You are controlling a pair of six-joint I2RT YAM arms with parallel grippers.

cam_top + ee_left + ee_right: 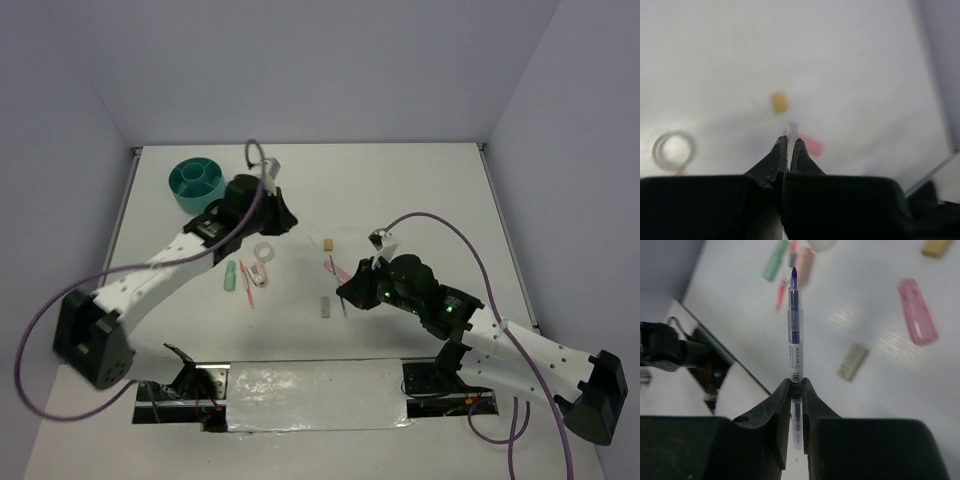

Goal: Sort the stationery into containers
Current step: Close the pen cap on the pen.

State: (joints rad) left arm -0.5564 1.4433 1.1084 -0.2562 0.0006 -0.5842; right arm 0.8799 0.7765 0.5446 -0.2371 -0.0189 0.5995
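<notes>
The cup [197,180] stands near the far left corner. Just right of it, the left gripper [788,142] is clenched on a small clear pen [792,128] cap. In the middle lie a green piece [230,276], a ring [264,250], a tan block [328,243] and a pink piece [338,268]. Right of the middle, the right gripper [796,382] grasps a dark pen [795,335], clear of the surface.

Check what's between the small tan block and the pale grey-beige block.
A pink oblong piece lies between the small tan block and the pale grey-beige block, seen in the top view.
</notes>
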